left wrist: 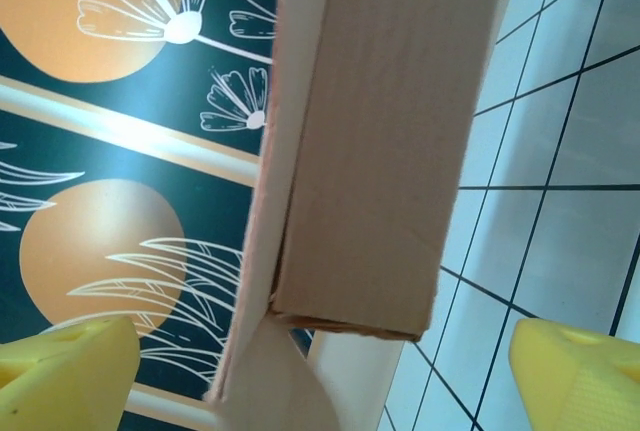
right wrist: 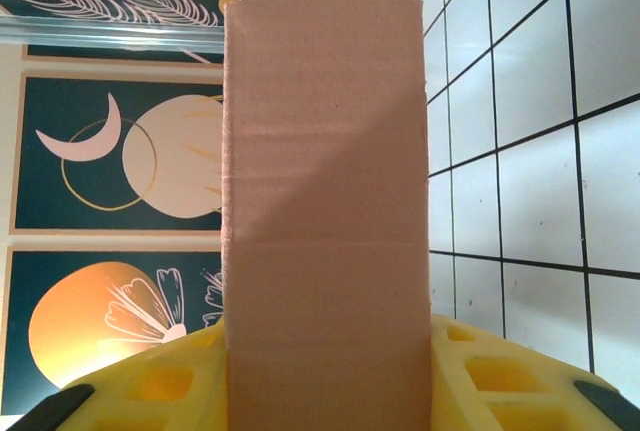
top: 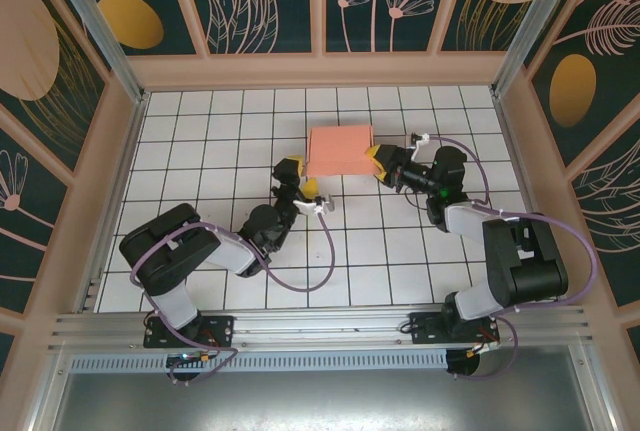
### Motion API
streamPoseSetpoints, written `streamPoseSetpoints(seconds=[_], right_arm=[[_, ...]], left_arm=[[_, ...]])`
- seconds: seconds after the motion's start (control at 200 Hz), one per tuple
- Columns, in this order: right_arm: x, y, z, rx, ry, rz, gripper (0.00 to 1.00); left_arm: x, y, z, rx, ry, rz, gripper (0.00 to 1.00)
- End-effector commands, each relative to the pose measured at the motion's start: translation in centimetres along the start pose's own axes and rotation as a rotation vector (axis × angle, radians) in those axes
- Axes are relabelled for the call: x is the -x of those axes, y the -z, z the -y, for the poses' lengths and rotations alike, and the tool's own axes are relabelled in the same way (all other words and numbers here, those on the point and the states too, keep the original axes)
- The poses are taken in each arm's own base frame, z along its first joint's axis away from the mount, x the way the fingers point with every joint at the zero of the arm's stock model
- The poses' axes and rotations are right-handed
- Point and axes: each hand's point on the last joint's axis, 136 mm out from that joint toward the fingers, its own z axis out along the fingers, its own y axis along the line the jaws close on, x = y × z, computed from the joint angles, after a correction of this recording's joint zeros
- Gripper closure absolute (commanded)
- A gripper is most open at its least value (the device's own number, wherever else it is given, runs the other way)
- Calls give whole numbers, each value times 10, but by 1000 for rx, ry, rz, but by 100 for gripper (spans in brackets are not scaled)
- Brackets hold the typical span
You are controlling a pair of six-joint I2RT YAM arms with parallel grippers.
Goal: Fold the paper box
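Now: box pinched on the right, left gripper spread

You have the paper box (top: 340, 151) sitting as a pink rectangle near the middle of the worktop's (top: 200, 251) far edge. Your right gripper (top: 378, 160) is at the box's right edge, and its yellow fingers (right wrist: 500, 381) are pressed against either side of the card. Your left gripper (top: 300, 177) sits by the box's near left corner, spread wide. In its wrist view the yellow fingertips (left wrist: 60, 371) stand well apart, neither touching the card.

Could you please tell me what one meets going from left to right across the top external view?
Yellow-fingered left gripper → salmon-pink card box → yellow-fingered right gripper.
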Motion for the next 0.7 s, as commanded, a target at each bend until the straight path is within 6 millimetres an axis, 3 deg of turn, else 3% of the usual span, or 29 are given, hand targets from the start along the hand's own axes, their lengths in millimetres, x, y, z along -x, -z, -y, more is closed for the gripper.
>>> streamPoseSetpoints(seconds=[0.0,0.2,0.696], right_arm=[[-7,5,-23,50,39,-24,63],[-12,7,-21,21,49,-42,63],[-21,1,-8,8,10,-61,65]], left_arm=[[5,-5,-5,34,-10,5,9],[10,-7,-11,50,0,18,16],[21,-5,-18,50,27,62,20]])
